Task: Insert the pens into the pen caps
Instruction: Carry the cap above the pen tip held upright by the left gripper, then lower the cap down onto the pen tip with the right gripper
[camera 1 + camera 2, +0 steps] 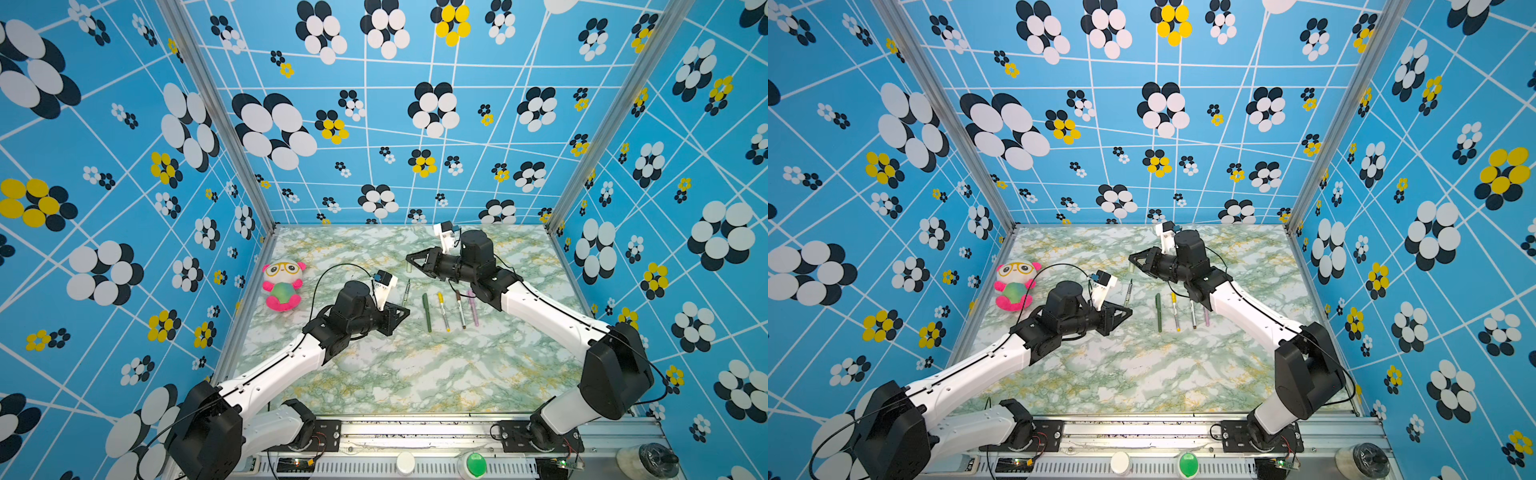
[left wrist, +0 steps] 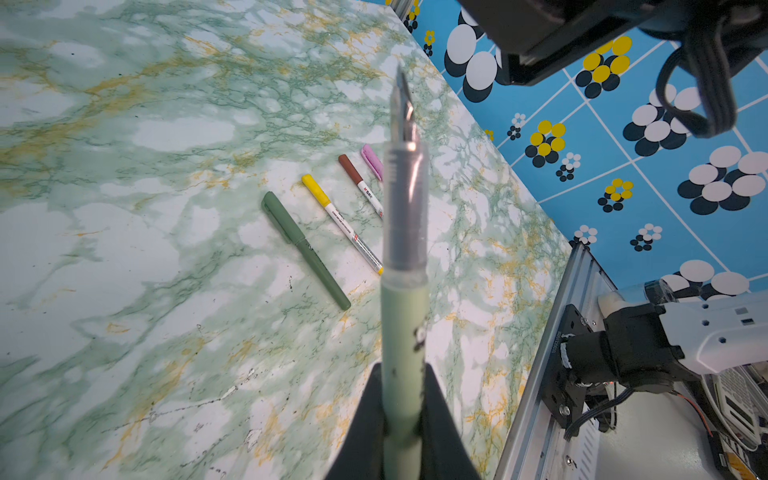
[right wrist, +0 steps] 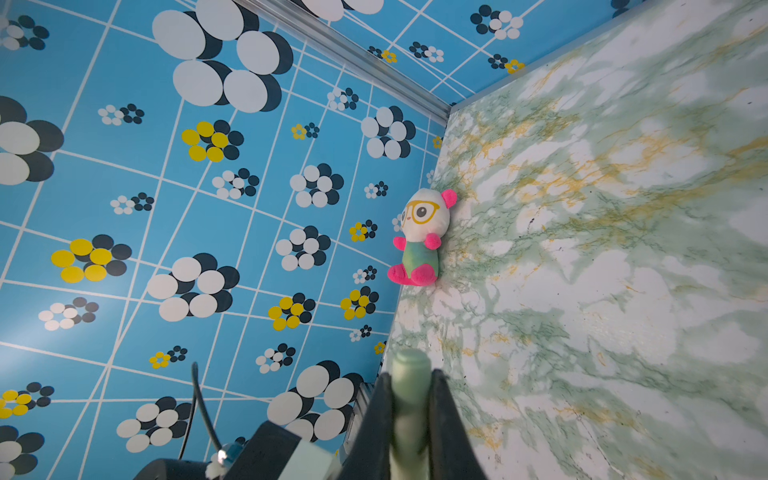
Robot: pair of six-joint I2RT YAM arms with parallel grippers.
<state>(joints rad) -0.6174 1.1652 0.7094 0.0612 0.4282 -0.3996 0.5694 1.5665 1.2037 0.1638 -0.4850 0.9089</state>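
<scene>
left end effector [image 2: 404,372] gripped pale green pen [image 2: 405,324] | right end effector [image 3: 410,376] gripped pale green cap [image 3: 410,360] | risk: misaligned nib could jam against cap rim

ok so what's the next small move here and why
Probably ease the right jaws, shut on the short pale green plastic cap, toward the bare metal nib of the pale green stick pen held by the left jaws, lining the two up. In both top views cap and nib are apart, and the four other pens lying on the table look capped already.
</scene>
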